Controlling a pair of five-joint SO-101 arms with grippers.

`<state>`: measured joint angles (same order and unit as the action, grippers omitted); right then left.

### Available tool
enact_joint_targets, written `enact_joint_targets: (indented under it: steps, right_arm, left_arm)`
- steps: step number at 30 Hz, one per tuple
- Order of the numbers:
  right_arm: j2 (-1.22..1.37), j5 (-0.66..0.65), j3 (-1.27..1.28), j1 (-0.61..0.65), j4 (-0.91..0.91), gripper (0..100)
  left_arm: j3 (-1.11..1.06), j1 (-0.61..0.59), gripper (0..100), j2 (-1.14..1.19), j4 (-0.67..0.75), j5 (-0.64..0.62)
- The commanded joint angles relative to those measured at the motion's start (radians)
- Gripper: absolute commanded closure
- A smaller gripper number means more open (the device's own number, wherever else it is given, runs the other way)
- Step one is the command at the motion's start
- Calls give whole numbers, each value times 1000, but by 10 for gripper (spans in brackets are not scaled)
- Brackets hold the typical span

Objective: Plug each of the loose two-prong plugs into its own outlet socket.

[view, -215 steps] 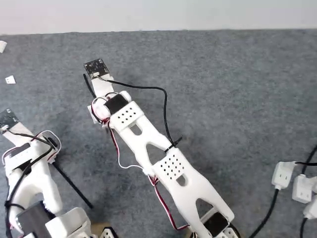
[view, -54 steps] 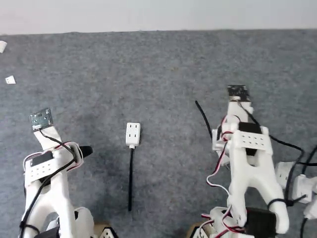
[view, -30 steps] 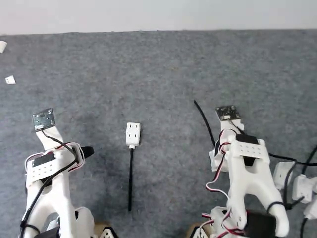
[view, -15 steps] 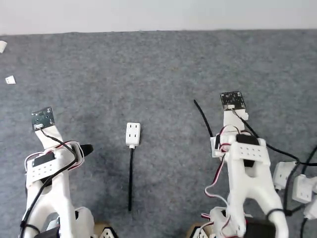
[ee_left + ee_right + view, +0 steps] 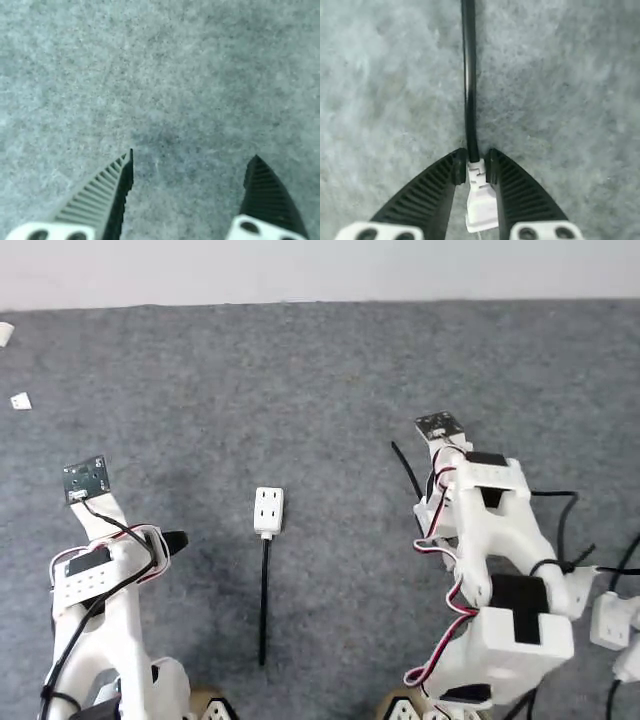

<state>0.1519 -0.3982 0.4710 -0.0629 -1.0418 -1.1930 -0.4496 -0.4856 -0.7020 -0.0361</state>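
Covering the whole table is a fuzzy grey mat (image 5: pixel 330 370), the biggest thing here. Two white robot arms come next. The right arm (image 5: pixel 495 540) is bent over the right half of the mat, with red and black wires looped along it. The left arm (image 5: pixel 95 610) sits at the near left corner, well apart from the right arm.

The right claw (image 5: pixel 472 160) is squeezed tight on a white plug (image 5: pixel 481 205). Its two black fingers (image 5: pixel 435 185) press on both sides of the plug, right where the plug's black cord (image 5: pixel 468 75) starts. The cord runs straight away from the claw and lies on the mat. From above, a bit of that cord pokes out beside the right arm.

The left claw (image 5: pixel 192 167) is spread wide and holds nothing. Its two pointy tips hang over bare mat.

Between the two arms lies a white outlet socket (image 5: pixel 268 510), flat on the mat with its holes facing up. A thin black wire (image 5: pixel 264 590) goes from it toward the near edge. The plug in the right claw is well apart from this socket.

More white socket blocks (image 5: pixel 611 620) sit at the right edge, near the right arm's base. Two tiny white scraps (image 5: pixel 20 400) lie at the far left.
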Motion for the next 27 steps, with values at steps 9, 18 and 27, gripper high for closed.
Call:
enact_joint_targets:
  steps: [9, 18, 27]
  right_arm:
    - [-22, -100, -34, -13, -77, 914]
    - [-163, -137, 77, -12, -68, 852]
    - [-125, -161, 81, -10, -68, 879]
  left_arm:
    - [5, 3, 667, -26, 25, 3]
    - [5, 5, 667, -26, 25, 3]
    - [5, 5, 667, -26, 26, 6]
